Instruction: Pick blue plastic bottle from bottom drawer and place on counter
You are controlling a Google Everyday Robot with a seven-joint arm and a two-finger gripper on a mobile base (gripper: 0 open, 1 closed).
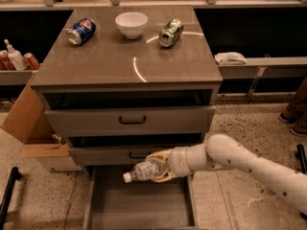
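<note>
Speckled stone floor (pixel 242 145) surrounds the cabinet (pixel 86 122), with a cardboard box (pixel 21 121) at its left and side shelves (pixel 273 61)

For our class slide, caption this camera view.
Gripper holds the bottle sideways over the open bottom drawer, below the counter.

We read this as office break area used as robot test spot: speckled terrazzo floor (pixel 240 143), grey-brown counter (pixel 110 66) bearing blue can (pixel 80 31), green can (pixel 171 32), white bowl (pixel 131 24); pump bottle (pixel 14 56) on left shelf (pixel 19 75); cardboard box (pixel 24 116) near left. Gripper (pixel 158 166) over open bottom drawer (pixel 139 205), clasping blue plastic bottle (pixel 144 170).
</note>
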